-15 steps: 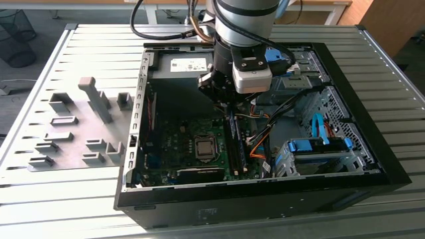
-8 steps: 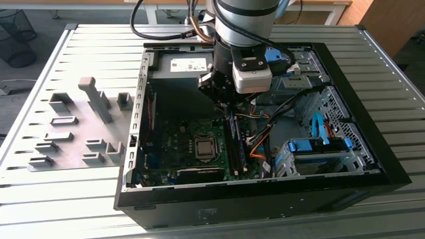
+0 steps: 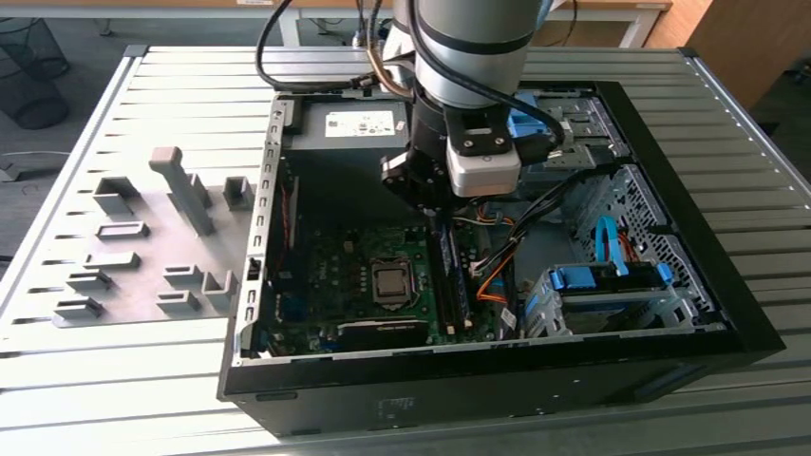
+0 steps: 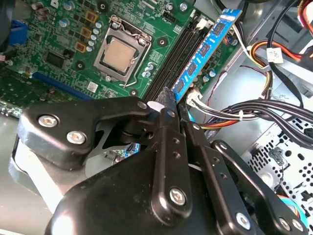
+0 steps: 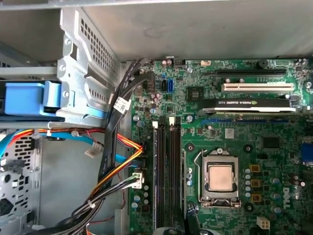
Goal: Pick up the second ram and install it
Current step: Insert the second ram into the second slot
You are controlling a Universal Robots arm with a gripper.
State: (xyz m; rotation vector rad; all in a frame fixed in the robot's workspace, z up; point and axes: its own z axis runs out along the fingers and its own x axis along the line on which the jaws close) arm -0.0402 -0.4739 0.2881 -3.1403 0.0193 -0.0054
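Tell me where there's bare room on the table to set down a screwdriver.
Bare table slats on the exterior view's right of the case, and on the near side of the holder blocks. Inside the case it's crowded: cables, and the gripper holding the ram.

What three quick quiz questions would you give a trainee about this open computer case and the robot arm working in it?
1. True or false: a cooler fan covers the processor.
2. Where is the tool? A) over the gray holder blocks outside the case; B) inside the computer case, at the memory slots; C) above the power supply.
3. Fill in: the second ram stands to the exterior view's ___ of the processor.
Key: 1 false, the processor is bare. 2 B. 3 right.
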